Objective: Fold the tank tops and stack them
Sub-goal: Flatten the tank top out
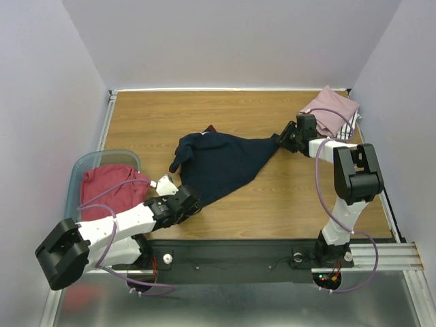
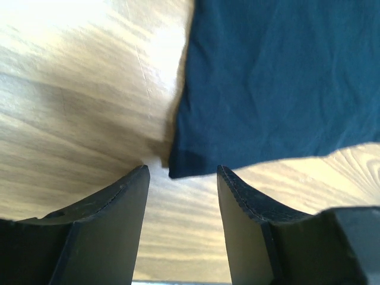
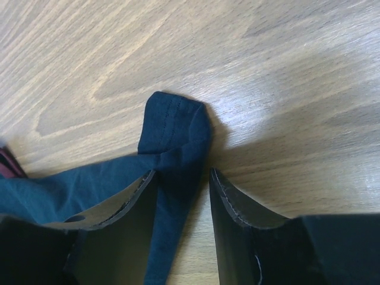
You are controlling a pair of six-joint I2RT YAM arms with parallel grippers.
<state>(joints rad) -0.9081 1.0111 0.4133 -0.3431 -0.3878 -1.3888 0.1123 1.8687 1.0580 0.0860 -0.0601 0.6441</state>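
Near-left of table: teal plastic tub holds red tank tops, not yet folded. Left arm lies low and stretched rightward from its base, wrist angled down to the wood. Left gripper is at the near-left hem corner of the navy tank top, jaws wide apart. In the wrist view the corner sits just ahead of the fingertips, ungripped. Judgement: push forward until the hem is well between the pads, then close, so that one layer does not slip out. The top lies mid-table, crumpled at its far-left end and drawn to a point on the right. Right arm is elbow-up, forearm reaching left. Right gripper has narrow jaws with the bunched corner only partly filling the gap, so it is taken as not yet held. Judgement: close on it, then lift both corners together, keeping the cloth taut. Far-right corner: pink tank top folded on a striped tank top.
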